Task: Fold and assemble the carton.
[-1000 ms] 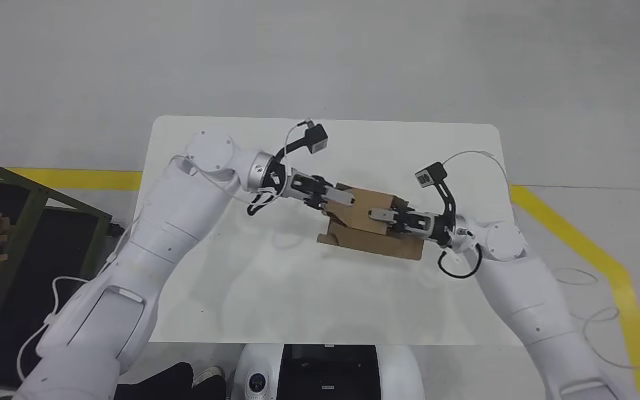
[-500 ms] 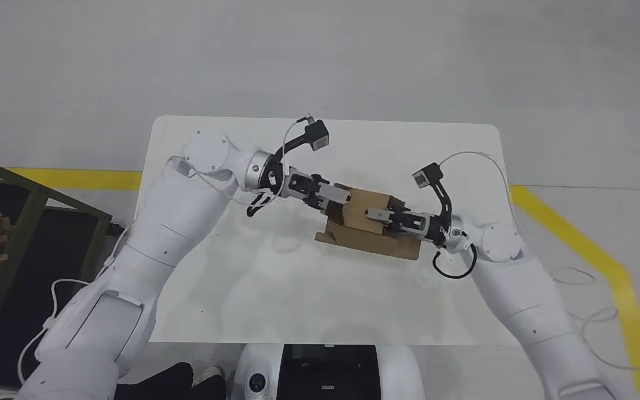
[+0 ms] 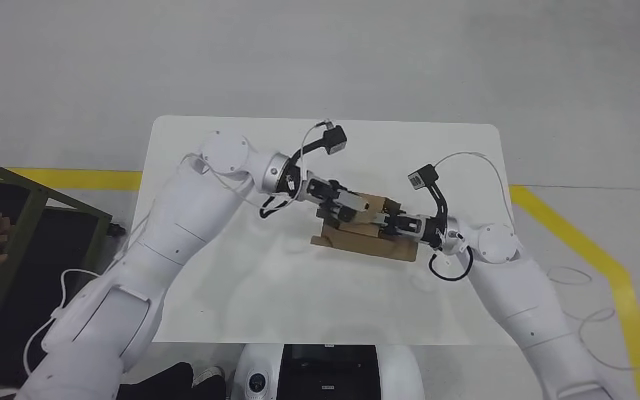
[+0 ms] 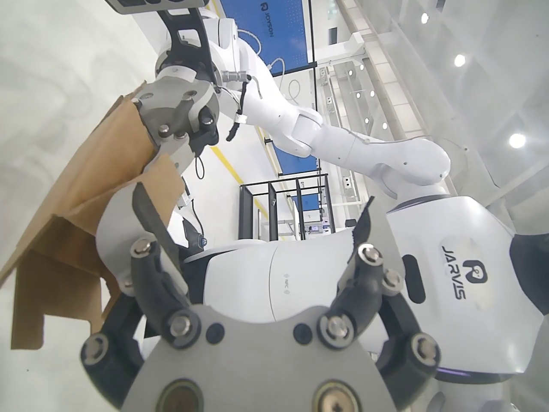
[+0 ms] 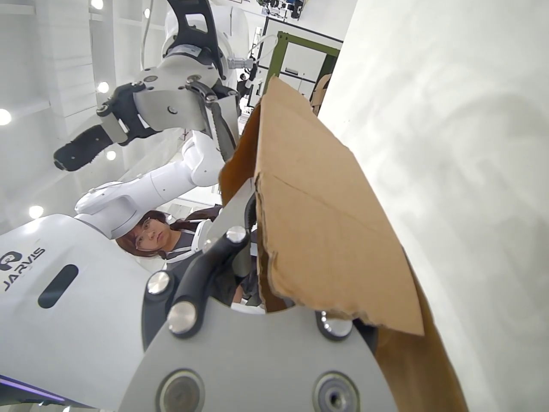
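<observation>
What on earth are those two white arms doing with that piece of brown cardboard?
The robot is putting together a carton above a white table. Its right gripper is clamped on one end of the half-folded cardboard. Its left gripper, fingers spread open, has one finger against a flap at the other end. The carton is not yet a finished box: its flaps stick out loose.

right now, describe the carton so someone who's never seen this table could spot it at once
Above the white table, near its middle, the carton is in the air between the left gripper and the right gripper. It is the only brown cardboard thing there, partly folded with loose flaps.
</observation>
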Controlling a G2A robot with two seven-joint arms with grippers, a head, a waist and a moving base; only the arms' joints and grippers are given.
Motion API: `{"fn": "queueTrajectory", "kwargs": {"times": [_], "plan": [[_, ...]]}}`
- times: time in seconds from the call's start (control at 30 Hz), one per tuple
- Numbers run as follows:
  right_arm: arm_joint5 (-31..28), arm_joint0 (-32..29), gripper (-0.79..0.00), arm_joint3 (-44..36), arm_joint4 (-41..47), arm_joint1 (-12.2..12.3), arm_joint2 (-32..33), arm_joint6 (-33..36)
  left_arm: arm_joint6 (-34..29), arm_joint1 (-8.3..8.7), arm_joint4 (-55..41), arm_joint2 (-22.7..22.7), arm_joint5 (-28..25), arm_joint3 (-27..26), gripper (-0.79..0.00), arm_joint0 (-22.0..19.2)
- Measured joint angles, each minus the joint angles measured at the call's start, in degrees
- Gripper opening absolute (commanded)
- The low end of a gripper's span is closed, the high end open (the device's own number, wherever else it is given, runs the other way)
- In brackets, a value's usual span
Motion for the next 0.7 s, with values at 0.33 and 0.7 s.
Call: {"fn": "queueTrajectory", "kwargs": {"times": [0.33, 0.7], "plan": [[0.0, -0.3, -0.785, 0.2, 0.7, 0.0, 0.4, 0.5, 0.4, -0.03, -0.3, -0.6, -0.4, -0.5, 0.0, 0.2], [-0.4, -1.2, -0.785, -0.5, 3.0, 0.4, 2.3, 2.1, 2.1, 1.24, -1.8, -5.0, -1.5, 0.1, 0.0, 4.2]]}}
